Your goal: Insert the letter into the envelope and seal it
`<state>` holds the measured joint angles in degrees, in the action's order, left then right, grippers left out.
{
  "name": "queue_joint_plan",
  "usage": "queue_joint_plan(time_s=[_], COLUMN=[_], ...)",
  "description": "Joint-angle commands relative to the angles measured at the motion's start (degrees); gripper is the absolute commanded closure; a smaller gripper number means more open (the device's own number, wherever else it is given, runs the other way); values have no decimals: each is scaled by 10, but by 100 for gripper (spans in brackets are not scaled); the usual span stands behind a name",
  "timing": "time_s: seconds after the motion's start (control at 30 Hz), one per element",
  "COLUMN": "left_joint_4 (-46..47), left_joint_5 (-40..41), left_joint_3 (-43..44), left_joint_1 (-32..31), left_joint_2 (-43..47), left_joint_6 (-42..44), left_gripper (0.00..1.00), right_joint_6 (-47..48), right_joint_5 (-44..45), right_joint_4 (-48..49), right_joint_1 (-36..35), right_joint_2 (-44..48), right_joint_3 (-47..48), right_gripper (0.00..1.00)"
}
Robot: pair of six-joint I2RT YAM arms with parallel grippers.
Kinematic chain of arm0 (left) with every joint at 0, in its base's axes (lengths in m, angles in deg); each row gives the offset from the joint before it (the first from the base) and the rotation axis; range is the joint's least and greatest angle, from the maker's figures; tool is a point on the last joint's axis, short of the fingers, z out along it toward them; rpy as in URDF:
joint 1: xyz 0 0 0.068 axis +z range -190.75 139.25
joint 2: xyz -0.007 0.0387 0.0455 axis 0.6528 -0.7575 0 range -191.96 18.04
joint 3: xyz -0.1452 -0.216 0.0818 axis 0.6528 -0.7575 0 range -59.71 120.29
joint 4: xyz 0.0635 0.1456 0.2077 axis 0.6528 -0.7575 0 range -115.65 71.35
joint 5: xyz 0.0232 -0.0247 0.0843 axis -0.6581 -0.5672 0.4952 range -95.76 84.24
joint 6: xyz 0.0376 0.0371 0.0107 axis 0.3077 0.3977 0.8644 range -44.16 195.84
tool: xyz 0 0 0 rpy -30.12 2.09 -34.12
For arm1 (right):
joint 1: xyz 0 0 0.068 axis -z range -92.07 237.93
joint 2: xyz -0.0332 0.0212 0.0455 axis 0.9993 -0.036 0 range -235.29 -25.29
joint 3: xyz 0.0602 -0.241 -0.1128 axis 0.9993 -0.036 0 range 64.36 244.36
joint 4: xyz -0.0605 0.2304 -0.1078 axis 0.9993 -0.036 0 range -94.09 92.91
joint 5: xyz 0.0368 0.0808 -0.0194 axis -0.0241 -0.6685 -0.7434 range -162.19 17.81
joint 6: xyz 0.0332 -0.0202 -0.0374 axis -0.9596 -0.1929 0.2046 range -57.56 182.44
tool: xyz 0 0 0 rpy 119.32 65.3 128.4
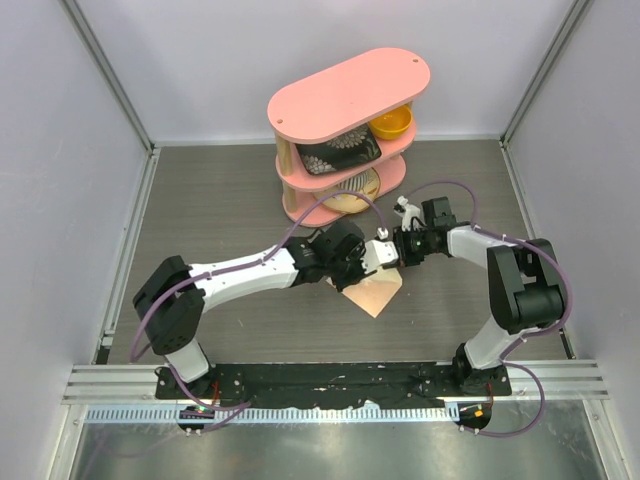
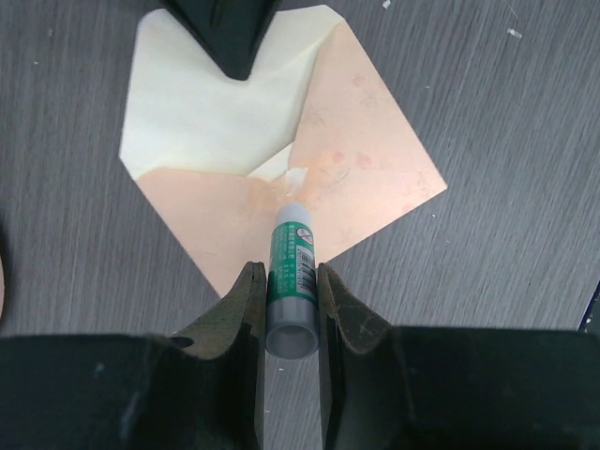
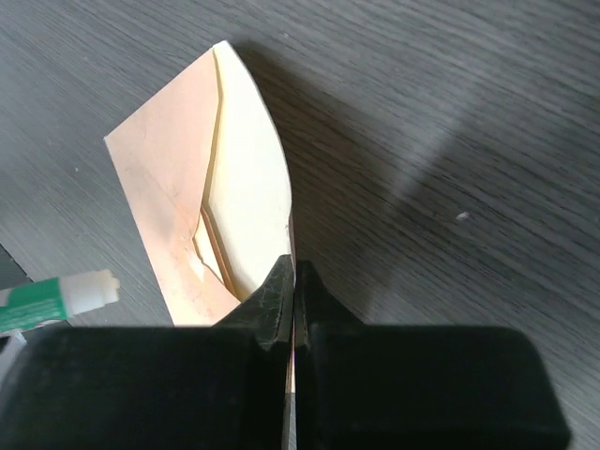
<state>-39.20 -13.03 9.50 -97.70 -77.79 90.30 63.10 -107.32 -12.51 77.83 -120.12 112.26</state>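
Gripping a glue stick (image 2: 292, 246) between partly closed jaws, the left tool (image 2: 287, 272) holds its tip above the envelope (image 2: 375, 178). The stick's long axis points straight ahead at the cream letter (image 2: 234, 131), seated in the open mouth. The right tool (image 3: 294, 267), fully closed, pinches the flap (image 3: 253, 159) edge from the far side, holding it off the bench (image 2: 506, 309).

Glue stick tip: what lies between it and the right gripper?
In the left wrist view, only pale cream paper of the open envelope spans from the glue stick tip to the right gripper, which pinches its edge.
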Motion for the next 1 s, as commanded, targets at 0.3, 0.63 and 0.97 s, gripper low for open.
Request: queue_joint_plan(time_s=[0.3, 0.63, 0.97], left_joint_4=[-8, -7, -22], left_joint_5=[37, 66, 56], left_joint_3=[47, 46, 65], left_joint_1=[-9, -6, -7], left_joint_2=[-55, -81, -106], left_joint_6=[5, 27, 27], left_gripper=[100, 100, 100], right_joint_6=[-34, -30, -37], right_joint_5=[-3, 3, 9], right_joint_4=[58, 53, 50], right_joint_1=[-16, -26, -39], right_joint_2=[64, 58, 43], right_joint_3=[-31, -25, -15], right_gripper=[99, 99, 99])
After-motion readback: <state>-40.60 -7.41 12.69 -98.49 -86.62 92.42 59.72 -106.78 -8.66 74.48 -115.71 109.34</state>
